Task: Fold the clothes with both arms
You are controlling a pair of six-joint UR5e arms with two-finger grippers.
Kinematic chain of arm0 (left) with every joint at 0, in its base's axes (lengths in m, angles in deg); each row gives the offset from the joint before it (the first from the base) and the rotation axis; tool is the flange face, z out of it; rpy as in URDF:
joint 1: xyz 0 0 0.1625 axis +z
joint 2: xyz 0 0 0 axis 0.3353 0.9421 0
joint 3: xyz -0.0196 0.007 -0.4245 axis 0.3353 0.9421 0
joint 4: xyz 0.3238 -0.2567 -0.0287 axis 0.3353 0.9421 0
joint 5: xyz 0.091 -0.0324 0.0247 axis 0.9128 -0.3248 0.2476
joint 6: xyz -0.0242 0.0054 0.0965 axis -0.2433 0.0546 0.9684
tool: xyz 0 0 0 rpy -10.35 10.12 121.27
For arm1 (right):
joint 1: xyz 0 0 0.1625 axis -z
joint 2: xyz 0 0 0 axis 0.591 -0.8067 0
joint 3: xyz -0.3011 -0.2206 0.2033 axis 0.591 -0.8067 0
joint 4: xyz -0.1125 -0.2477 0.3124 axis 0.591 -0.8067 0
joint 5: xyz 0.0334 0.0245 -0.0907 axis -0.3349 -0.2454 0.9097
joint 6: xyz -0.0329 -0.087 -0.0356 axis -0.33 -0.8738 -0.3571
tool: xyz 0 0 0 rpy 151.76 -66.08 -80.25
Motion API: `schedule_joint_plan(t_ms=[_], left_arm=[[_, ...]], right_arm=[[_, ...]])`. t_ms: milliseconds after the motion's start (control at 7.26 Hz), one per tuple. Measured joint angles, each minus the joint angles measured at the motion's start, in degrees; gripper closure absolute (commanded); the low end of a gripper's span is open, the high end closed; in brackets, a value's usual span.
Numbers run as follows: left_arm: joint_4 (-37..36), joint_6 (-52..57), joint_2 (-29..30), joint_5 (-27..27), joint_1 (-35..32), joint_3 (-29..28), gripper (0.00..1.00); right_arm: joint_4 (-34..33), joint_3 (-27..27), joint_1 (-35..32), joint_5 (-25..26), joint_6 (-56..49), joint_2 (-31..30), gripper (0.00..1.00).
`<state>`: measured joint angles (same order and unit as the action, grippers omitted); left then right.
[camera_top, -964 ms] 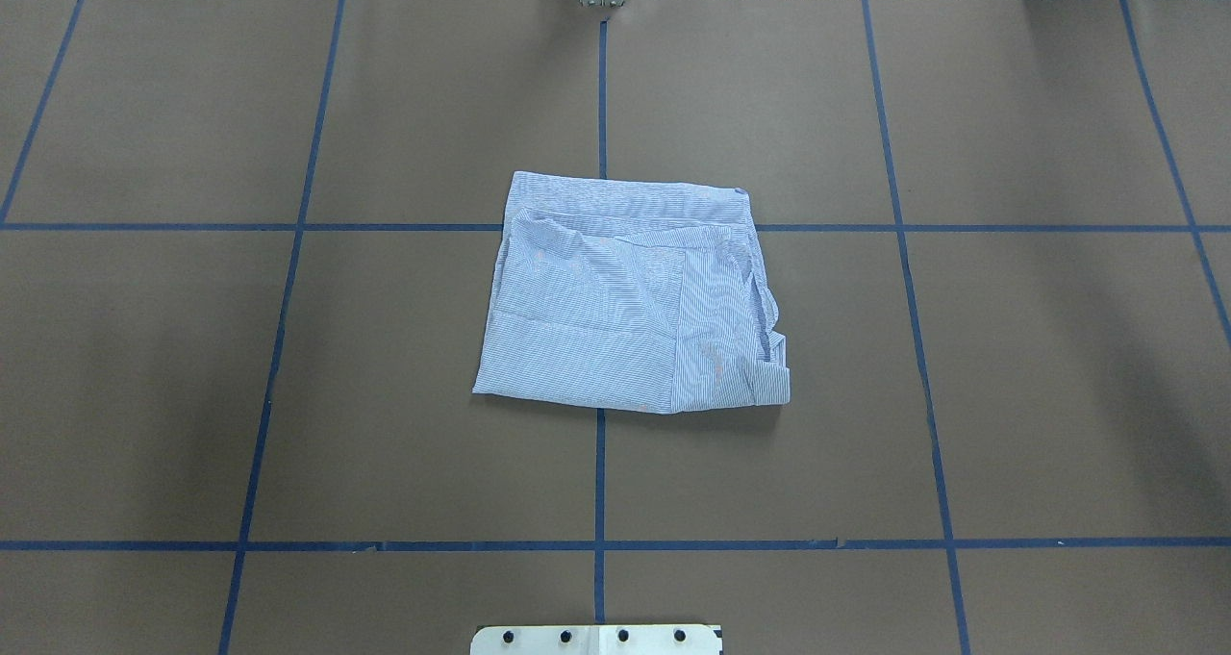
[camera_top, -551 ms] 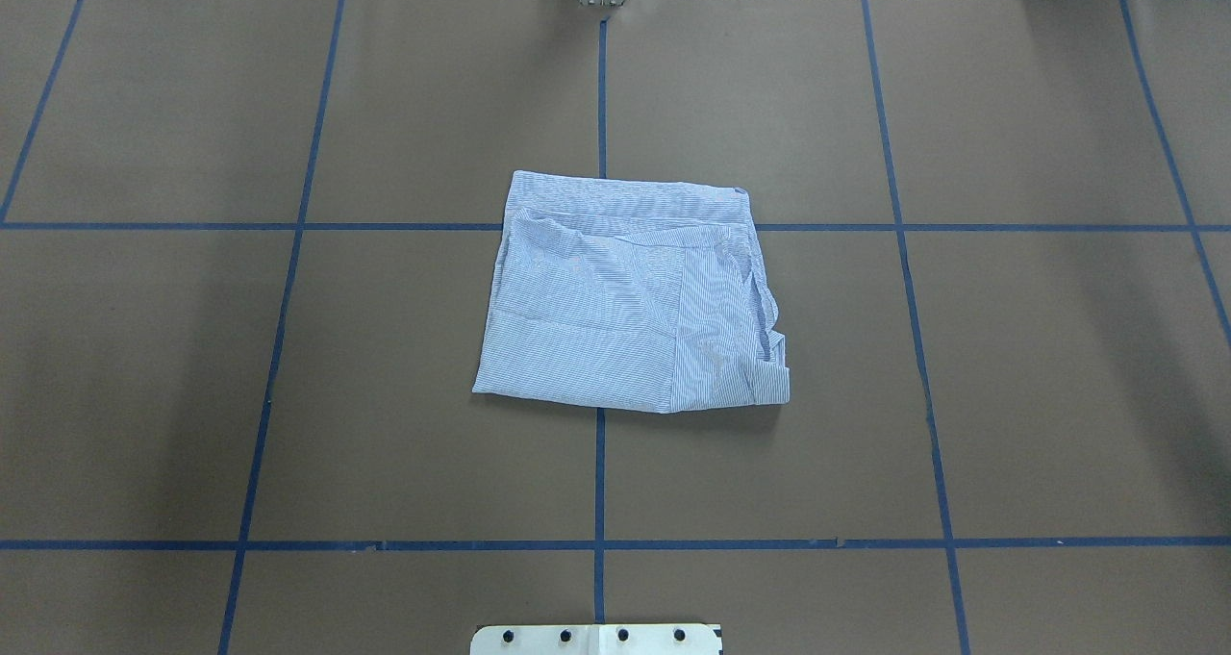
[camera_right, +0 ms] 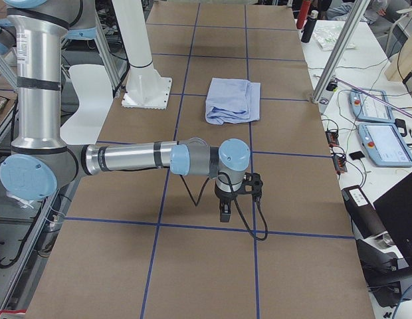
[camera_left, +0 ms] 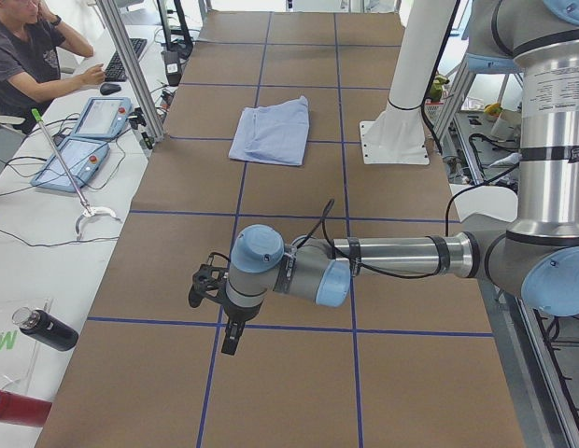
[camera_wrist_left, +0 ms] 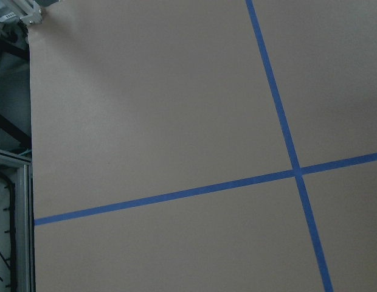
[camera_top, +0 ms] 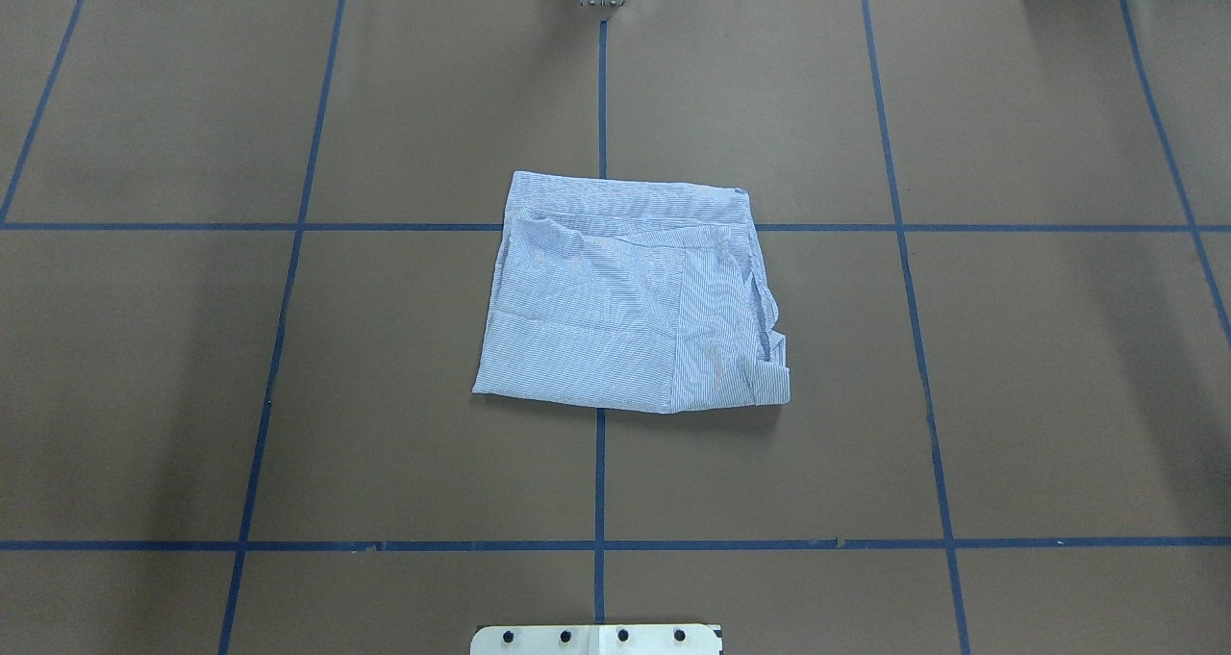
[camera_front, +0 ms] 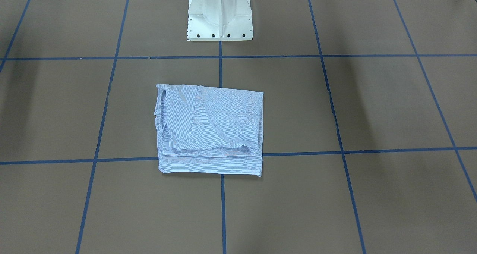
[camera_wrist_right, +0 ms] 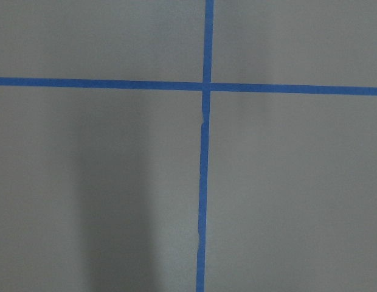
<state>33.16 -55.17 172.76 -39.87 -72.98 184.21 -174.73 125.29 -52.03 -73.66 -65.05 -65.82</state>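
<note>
The clothes are one light blue-and-white striped shirt [camera_top: 615, 299], folded into a rough rectangle at the middle of the brown table [camera_top: 1010, 395]. The same shirt [camera_front: 212, 131] lies flat in the front-facing view, with nothing touching it. Both arms are drawn back to the table's ends, far from the shirt [camera_left: 271, 131]. The left gripper [camera_left: 213, 317] hangs high over bare table, and so does the right gripper [camera_right: 238, 199]. I cannot tell whether either is open or shut. Both wrist views show table and blue tape lines, and the left one also shows the metal frame at its left edge.
The white pedestal base [camera_front: 220, 15] stands behind the shirt on the robot's side. Blue tape lines [camera_top: 600, 472] divide the table into squares. A person [camera_left: 28, 47] sits at a side desk with teach pendants [camera_left: 84, 140] and a dark bottle [camera_left: 47, 329].
</note>
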Motion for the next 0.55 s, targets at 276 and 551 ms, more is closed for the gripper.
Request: schedule_joint_plan(t_ms=[276, 551], left_arm=[[-5.89, -7.18, -0.12, -0.49, 3.74, 6.72, 0.00], [-7.99, -8.21, -0.10, -0.75, 4.79, 7.61, 0.00]], right_arm=[[0.01, -0.15, 0.02, -0.03, 0.28, -0.03, 0.00], [-0.02, -0.66, 0.02, 0.02, 0.29, -0.10, 0.00]])
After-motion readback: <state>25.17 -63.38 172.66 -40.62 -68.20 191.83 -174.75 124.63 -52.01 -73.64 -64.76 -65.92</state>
